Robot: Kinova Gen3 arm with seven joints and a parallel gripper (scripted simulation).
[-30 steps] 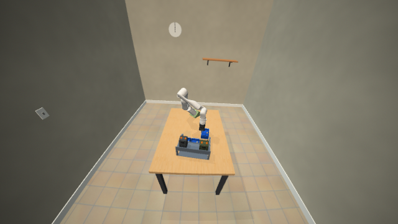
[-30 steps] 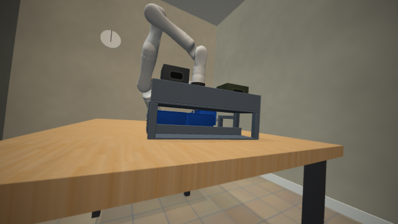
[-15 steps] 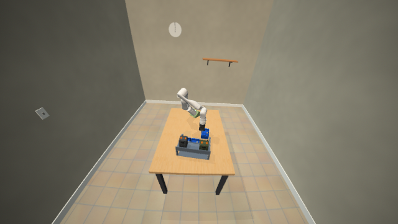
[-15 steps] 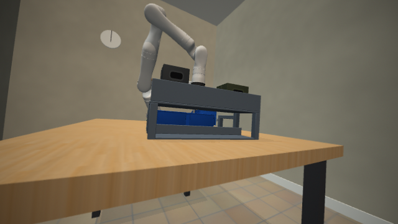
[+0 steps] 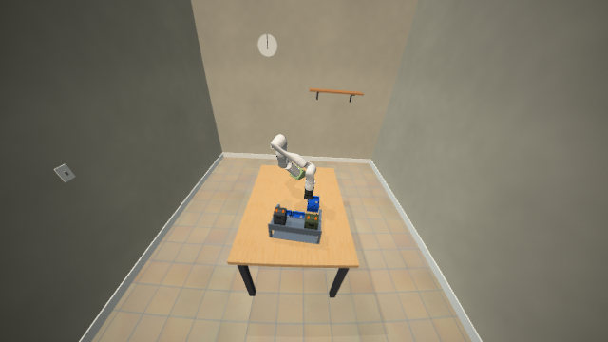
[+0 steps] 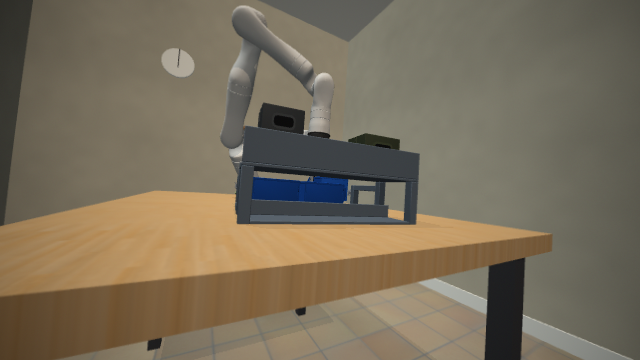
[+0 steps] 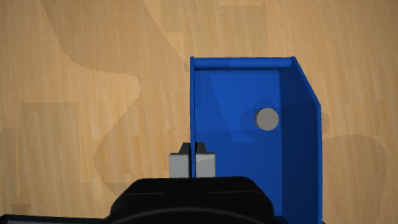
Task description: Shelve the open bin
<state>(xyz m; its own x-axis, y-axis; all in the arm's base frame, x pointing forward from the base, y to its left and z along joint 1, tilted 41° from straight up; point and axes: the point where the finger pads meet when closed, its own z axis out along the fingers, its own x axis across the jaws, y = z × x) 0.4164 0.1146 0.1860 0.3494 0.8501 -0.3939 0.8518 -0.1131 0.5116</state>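
Observation:
My gripper [image 5: 309, 199] [image 7: 193, 154] points down and is shut on one side wall of the blue open bin [image 5: 313, 204] [image 7: 235, 95]. A grey round part [image 7: 267, 119] lies on the bin's floor. The bin's cut-away end with the low bar is at the top of the wrist view. The bin is on the robot's side of the grey shelf [image 5: 294, 229] [image 6: 325, 152], beyond its right part in the top view. It seems raised, but its height is hard to tell. Blue row bins [image 5: 297, 215] [image 6: 275, 190] stand in the shelf, partly hidden. The gap is not clearly seen.
A dark box [image 5: 280, 217] [image 6: 281, 121] stands on the shelf's top at the left and an olive box [image 5: 312, 221] [image 6: 375, 140] at the right. The low top board spans the shelf. A lip [image 6: 320, 208] runs along its far side in the exterior view.

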